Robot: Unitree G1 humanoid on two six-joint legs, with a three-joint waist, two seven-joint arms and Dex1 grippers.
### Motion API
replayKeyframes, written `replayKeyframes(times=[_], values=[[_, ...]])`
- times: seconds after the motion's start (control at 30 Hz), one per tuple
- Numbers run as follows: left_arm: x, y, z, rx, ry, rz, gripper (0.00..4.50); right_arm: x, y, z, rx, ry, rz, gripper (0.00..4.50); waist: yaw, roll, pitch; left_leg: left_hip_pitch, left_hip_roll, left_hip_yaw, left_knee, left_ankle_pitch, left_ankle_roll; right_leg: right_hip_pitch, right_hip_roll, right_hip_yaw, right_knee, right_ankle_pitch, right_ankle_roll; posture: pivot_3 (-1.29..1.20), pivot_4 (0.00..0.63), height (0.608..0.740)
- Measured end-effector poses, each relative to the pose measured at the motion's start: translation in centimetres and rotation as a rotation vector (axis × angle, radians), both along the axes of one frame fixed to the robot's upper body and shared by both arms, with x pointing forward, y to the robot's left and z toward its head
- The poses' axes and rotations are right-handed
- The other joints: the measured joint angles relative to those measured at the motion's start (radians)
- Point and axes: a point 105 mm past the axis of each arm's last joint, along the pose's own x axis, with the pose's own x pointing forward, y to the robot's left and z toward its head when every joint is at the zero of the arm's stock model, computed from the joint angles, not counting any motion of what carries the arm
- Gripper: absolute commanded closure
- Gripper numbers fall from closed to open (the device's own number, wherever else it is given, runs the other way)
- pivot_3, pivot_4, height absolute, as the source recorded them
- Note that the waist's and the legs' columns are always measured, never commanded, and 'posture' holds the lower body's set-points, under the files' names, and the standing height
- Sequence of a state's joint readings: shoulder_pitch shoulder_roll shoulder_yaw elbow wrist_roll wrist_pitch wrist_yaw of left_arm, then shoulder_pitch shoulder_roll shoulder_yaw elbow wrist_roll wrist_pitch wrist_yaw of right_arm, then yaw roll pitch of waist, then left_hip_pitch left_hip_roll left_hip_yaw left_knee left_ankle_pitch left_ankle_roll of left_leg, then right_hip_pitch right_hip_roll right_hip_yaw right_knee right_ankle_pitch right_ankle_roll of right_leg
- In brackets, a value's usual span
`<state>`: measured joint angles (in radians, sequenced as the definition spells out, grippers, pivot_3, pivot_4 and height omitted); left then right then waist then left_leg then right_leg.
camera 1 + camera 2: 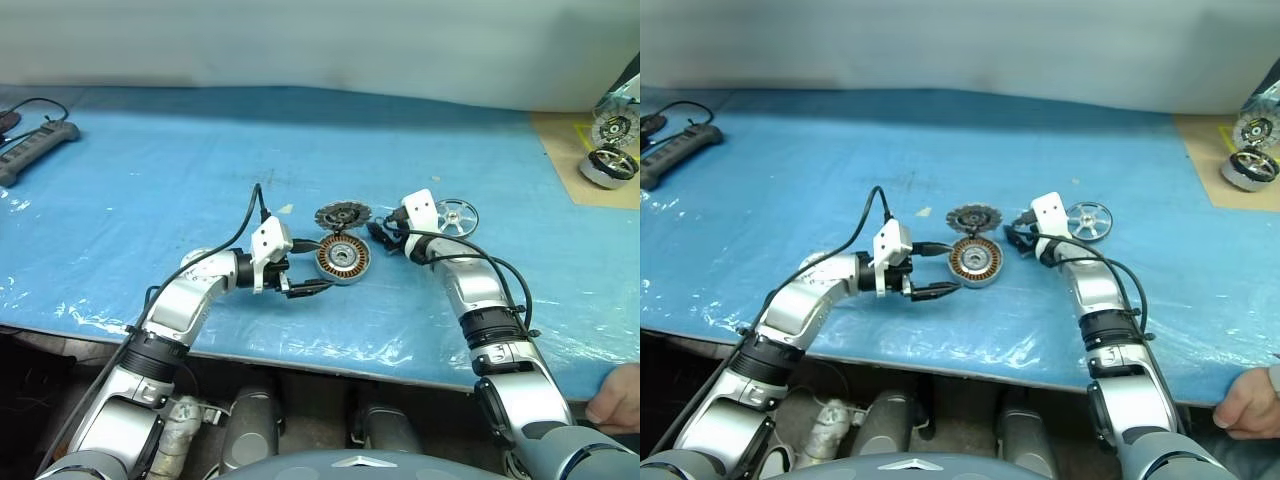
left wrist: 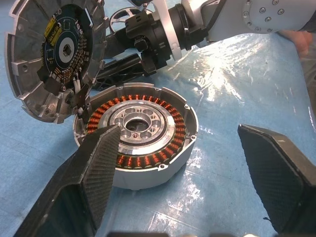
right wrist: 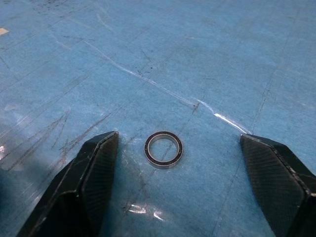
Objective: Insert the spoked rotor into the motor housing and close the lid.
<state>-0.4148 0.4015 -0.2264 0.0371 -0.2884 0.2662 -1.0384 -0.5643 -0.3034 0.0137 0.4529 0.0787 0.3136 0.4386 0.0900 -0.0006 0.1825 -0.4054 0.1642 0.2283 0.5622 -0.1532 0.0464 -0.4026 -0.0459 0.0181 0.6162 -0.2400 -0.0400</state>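
The motor housing (image 1: 343, 260), a shallow silver cup with copper windings (image 2: 148, 101), lies on the blue mat. My left gripper (image 1: 322, 264) is open and level, and the housing (image 2: 143, 163) sits between its fingers (image 2: 96, 163) without being clamped. The lid (image 2: 54, 59) stands tilted against the housing's far rim, its toothed rim and inner face showing. To the right lies the spoked rotor (image 1: 456, 217). My right gripper (image 1: 377, 235) is open between housing and rotor, low over the mat. A small metal ring (image 3: 164, 149) lies between its fingers (image 3: 94, 168), untouched.
A black power strip (image 1: 35, 140) lies at the far left. One black-rimmed motor unit stands on a tan board at the far right. A person's hand (image 1: 615, 400) rests at the table's front right edge. A small pale scrap (image 1: 285, 209) lies near the lid.
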Motion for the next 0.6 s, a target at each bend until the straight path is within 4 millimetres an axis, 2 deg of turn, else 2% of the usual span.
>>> replayKeyframes(times=[0.27,0.5,0.6], values=[[0.0,0.0,0.0,0.000,-0.001,0.000,0.45,-0.5,0.2,-0.1,0.004,0.007,0.022,3.89,0.000,0.000,0.000,0.000,0.000,0.000,0.000,0.000,0.000,0.000,0.000,0.000,0.000,0.000,0.000,0.00,0.150,0.740],[0.1,-0.1,0.1,-0.002,-0.005,-0.002,0.45,-1.8,0.2,0.0,-0.011,0.014,0.065,3.95,0.003,0.000,0.000,-0.001,0.000,0.000,-0.001,0.000,0.000,-0.001,0.000,0.000,-0.001,0.000,0.000,0.00,0.150,0.740],[0.1,-0.2,0.2,-0.014,0.007,-0.002,0.45,-3.0,-0.7,0.3,-0.014,0.022,0.070,3.95,0.007,0.000,0.000,-0.002,0.000,0.000,-0.001,0.000,0.000,-0.001,0.000,0.000,-0.002,0.000,0.000,0.00,0.150,0.740]])
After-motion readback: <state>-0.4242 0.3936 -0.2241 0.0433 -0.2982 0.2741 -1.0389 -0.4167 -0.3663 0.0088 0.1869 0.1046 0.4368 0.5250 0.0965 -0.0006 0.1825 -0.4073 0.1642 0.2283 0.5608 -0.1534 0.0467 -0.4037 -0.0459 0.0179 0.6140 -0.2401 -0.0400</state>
